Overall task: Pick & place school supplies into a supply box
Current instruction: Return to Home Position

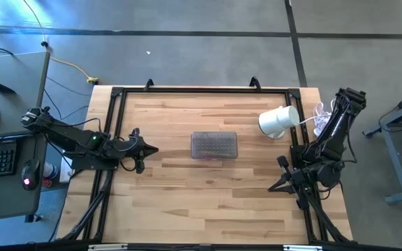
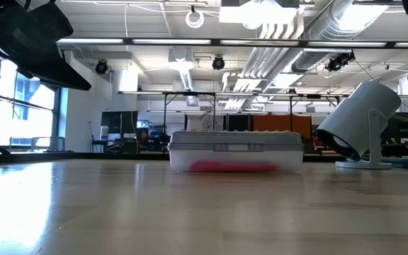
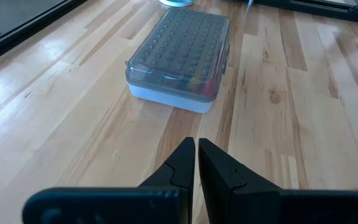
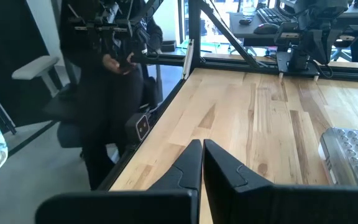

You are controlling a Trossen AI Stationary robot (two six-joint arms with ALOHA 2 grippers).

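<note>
Left hand (image 3: 196, 144) hangs empty, fingers slightly parted, near the left edge of the table (image 1: 187, 202), aimed at the supply box (image 1: 213, 145); right hand (image 4: 202, 146) closed on nothing by the right edge; the box lies mid-table, studded grey lid down, something red showing through its clear wall; no supplies lie loose, so packing looks done and only parking the arms remains, each folding clear of the box; pale plank top in a black frame, white cylindrical object (image 1: 278, 120) at its right; open workshop beyond, a dark-clothed person (image 4: 107, 68) standing beside the table.
</note>
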